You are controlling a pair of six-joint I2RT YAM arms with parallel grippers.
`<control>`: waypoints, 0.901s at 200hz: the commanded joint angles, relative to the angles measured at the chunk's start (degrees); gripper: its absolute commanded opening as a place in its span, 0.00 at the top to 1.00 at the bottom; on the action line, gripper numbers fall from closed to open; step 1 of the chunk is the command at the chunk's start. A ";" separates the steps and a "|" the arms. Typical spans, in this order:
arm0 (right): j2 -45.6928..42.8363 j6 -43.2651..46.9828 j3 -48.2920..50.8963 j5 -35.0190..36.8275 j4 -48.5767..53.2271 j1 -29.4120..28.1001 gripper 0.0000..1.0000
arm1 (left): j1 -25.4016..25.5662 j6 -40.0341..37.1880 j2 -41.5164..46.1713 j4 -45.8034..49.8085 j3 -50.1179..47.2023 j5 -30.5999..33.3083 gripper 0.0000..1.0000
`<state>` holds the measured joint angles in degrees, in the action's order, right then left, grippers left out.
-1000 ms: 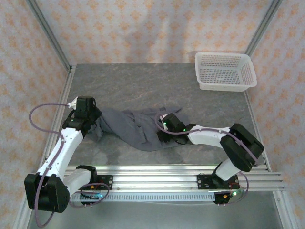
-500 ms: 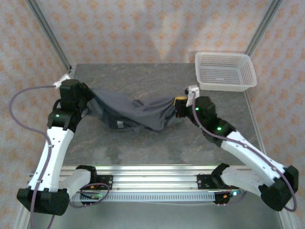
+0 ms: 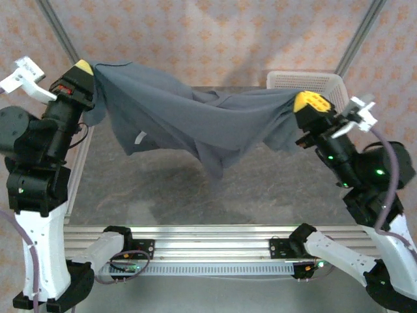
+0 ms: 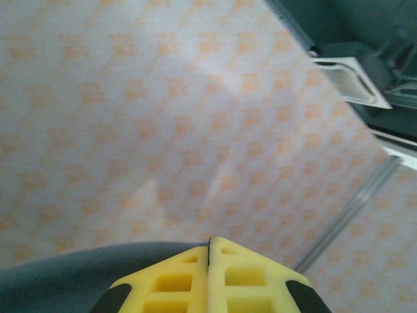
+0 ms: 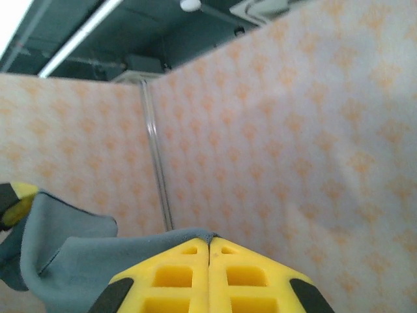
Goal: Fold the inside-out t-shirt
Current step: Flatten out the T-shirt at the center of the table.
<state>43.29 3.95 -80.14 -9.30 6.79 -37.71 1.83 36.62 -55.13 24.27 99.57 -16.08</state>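
The t-shirt (image 3: pixel 195 120) hangs in the air above the table (image 3: pixel 260 189), stretched between the two arms like a slack line. Its upper edge runs from high on the left down to the right, and the middle sags into a loose fold whose lowest point stays clear of the table. A small white tag (image 3: pixel 139 138) shows on the cloth on the left half.

The left pincer (image 3: pixel 83 68) is pressed together on the shirt's left end, with a bunch of cloth drooping just below it. In the left wrist view its yellow fingers (image 4: pixel 176 280) meet with no gap, and grey cloth (image 4: pixel 65 274) lies beside them. The right pincer (image 3: pixel 306 101) pinches the shirt's right end, lower than the left one. In the right wrist view its fingers (image 5: pixel 176 277) are likewise closed, with cloth (image 5: pixel 71 261) gathered along their left side.

A white basket (image 3: pixel 293 78) sits at the far right corner of the table, partly behind the right pincer. A patterned wall (image 3: pixel 215 39) stands behind.
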 commanded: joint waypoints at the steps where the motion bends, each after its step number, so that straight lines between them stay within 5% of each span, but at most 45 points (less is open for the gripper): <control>1: -0.07 0.84 -2.90 -2.32 -2.40 0.10 1.00 | -0.24 1.79 2.08 -5.60 -0.54 -3.42 1.00; 58: 16.47 6.42 -11.30 20.59 2.11 1.85 1.00 | -0.08 0.82 -7.13 -1.77 -3.15 -2.72 1.00; 89: 33.18 -7.86 -17.40 7.39 7.80 19.84 1.00 | 2.11 -0.67 -14.51 -2.95 -11.78 3.46 1.00; 107: 44.90 -7.95 -20.98 -0.77 9.53 24.05 0.99 | 2.88 -0.19 -20.66 -3.73 -17.11 10.70 1.00; 129: 60.68 -3.18 -31.19 -2.61 16.76 24.27 0.58 | 2.93 0.08 -32.38 -1.73 -16.88 14.47 0.60; 149: 67.88 -3.24 -41.54 -5.22 28.32 24.46 0.52 | 3.50 -2.51 -36.07 -4.13 -17.45 13.12 0.46; 180: 56.18 -8.64 -23.43 -10.89 18.23 24.48 0.45 | 6.33 -8.48 -30.04 -10.05 -23.37 9.99 0.36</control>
<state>114.06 -0.71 -111.26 -14.02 28.23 -13.13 5.50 34.06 -94.28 20.62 77.23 -5.74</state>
